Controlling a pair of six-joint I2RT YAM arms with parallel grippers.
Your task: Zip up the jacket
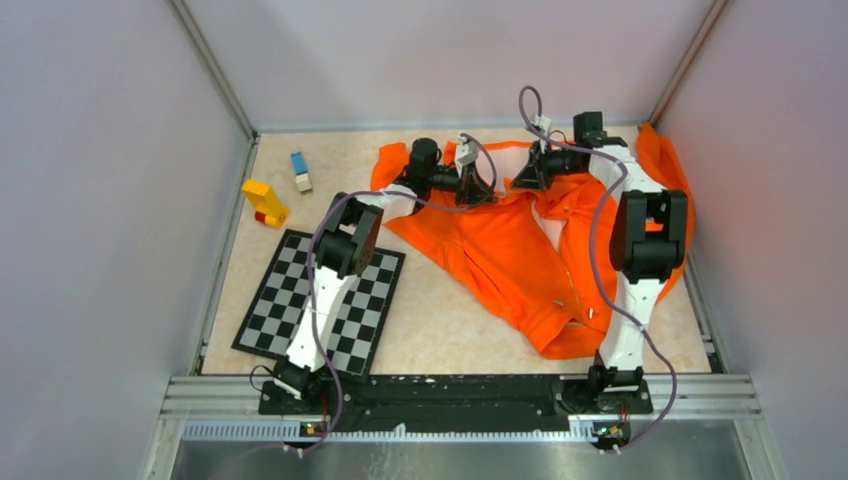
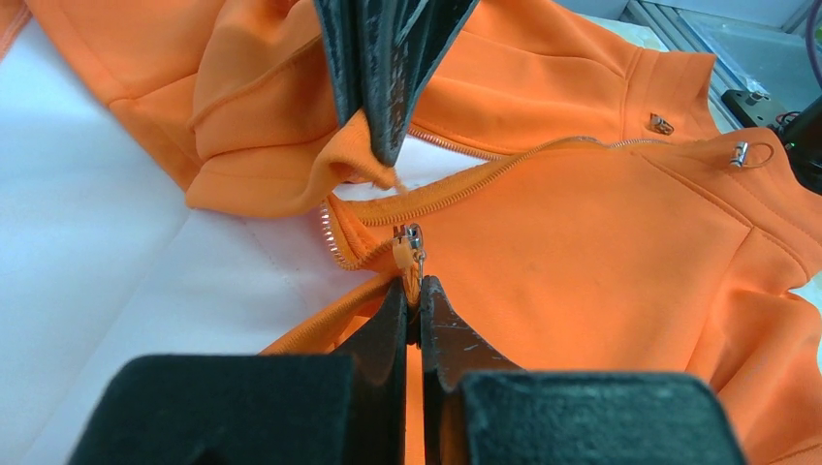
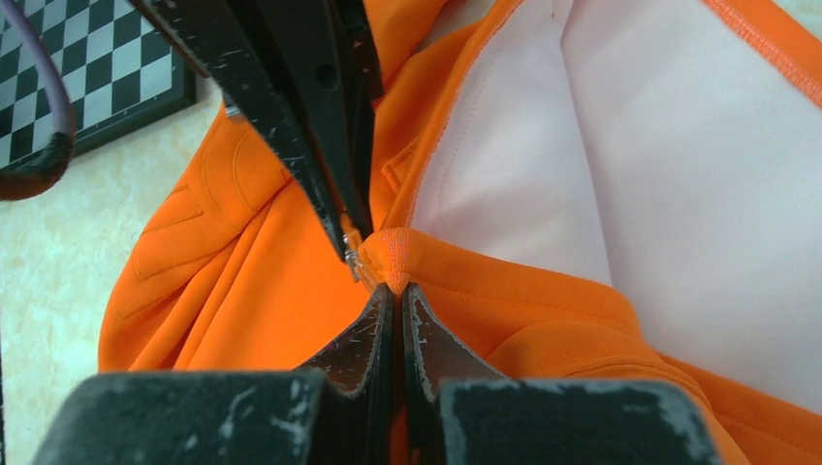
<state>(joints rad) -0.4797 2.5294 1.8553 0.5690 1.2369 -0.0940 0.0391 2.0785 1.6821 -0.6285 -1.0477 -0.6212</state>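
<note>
- The jacket (image 1: 520, 255) lies rumpled on the right half of the desk (image 1: 440, 330), to the right of the checkerboard (image 1: 322, 300). Both my arms reach to its far end.
- My left end effector (image 2: 414, 291) is pressed shut on the orange pull tab hanging from the zipper slider (image 2: 411, 235). Beyond the slider the teeth (image 2: 465, 184) lie unjoined and curve away to the right.
- My right end effector (image 3: 397, 291) is clamped on a fold of the jacket's edge just beside the slider, with the pale lining (image 3: 601, 155) spread out past it.
- I judge the step in hand to be drawing the slider along the teeth. To do it well, I'd use the right pinch as an anchor, tension the fabric, and pull with the left in line with the teeth, never sideways.
- The slack, curved teeth could jam the slider, so I'd go slowly.
</note>
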